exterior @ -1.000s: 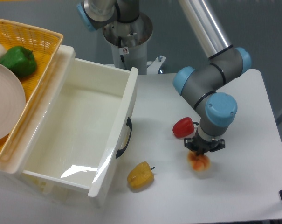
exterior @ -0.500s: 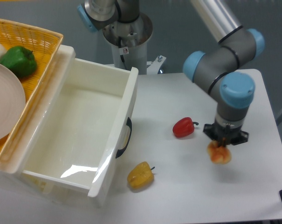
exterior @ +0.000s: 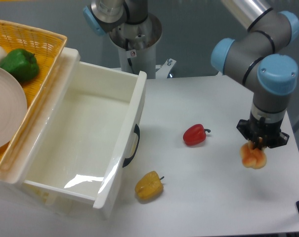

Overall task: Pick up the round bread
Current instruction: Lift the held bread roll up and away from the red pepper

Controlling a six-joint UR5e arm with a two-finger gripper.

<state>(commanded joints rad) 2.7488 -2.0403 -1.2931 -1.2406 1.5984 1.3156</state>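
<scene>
Since the earlier frames, the gripper [exterior: 258,146] and the round bread [exterior: 253,156] have travelled together toward the right side of the table, from just below the red pepper to a position well apart from it near the right edge, and they appear higher in view.

Nearest the camera, the yellow pepper [exterior: 149,185] lies on the white table [exterior: 203,207] beside the front corner of the white bin [exterior: 85,143], untouched. Farther back and to the right, the round bread hangs directly beneath the gripper, whose fingers are closed narrowly on its upper part; only the fingertips are hidden by the bread. No clear contact with the table is seen under the bread, and it is judged to be lifted clear, though the height cannot be confirmed from a single view. At mid-depth the red pepper [exterior: 194,134] rests where it lay. Beyond it stand the robot base [exterior: 134,39] and, at far left, the wicker basket [exterior: 40,39] holding a green pepper [exterior: 20,64] and a plate [exterior: 6,113].

Progress: grasp and lift appear accomplished; the pick-up is judged essentially complete, with only a secure hold left to maintain.
</scene>
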